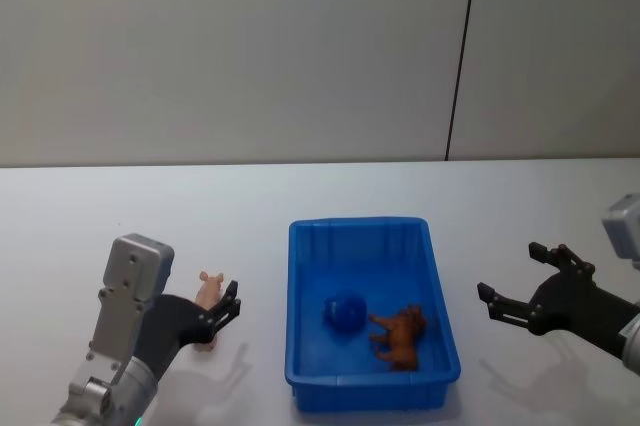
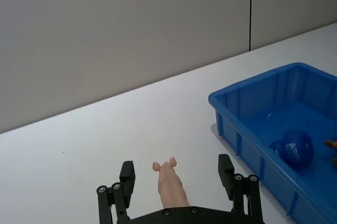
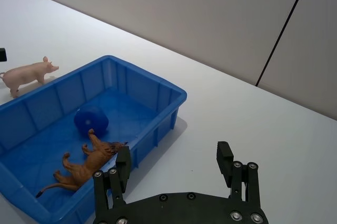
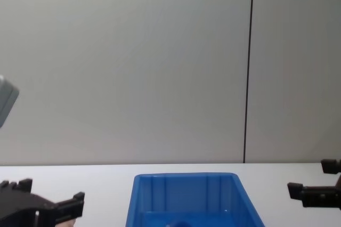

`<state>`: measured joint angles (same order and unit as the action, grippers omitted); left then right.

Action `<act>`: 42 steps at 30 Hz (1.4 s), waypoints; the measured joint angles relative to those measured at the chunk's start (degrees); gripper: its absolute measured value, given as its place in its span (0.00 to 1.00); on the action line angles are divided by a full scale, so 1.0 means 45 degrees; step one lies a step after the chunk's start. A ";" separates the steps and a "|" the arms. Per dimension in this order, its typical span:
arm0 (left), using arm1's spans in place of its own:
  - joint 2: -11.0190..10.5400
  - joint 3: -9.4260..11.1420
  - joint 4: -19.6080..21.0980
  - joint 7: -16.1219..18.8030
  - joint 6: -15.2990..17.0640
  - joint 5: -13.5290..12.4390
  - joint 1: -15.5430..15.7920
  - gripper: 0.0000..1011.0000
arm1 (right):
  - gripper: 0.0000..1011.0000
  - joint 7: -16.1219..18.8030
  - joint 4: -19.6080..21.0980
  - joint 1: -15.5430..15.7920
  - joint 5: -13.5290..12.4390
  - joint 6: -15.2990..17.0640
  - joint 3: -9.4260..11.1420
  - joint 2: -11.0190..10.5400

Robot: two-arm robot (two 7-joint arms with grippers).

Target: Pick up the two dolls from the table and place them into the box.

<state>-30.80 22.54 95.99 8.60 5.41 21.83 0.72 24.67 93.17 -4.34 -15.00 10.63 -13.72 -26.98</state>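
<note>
Bench (image 1: 120,196) carries box (image 1: 440,291); brown doll (image 1: 400,336) lies inside it beside a blue ball (image 1: 343,311). Left of box, left gripper (image 2: 179,182), spread, straddles pig (image 2: 171,184), long axis along its reach. Right gripper (image 1: 520,281), spread and empty, hovers right of box.

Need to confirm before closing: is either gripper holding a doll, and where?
Nothing held. Open left gripper straddles the pink pig; right gripper is open and empty.
</note>
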 joint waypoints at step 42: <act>0.0966 -0.0333 -0.4115 -0.3083 -0.0734 0.0741 0.1302 0.45 | 0.99 0.0002 -0.0002 0.0013 0.0000 0.0001 0.0000 -0.0017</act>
<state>-26.45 21.04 77.48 -5.27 2.11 25.16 6.58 24.68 93.16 -4.28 -15.01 10.64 -13.72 -27.05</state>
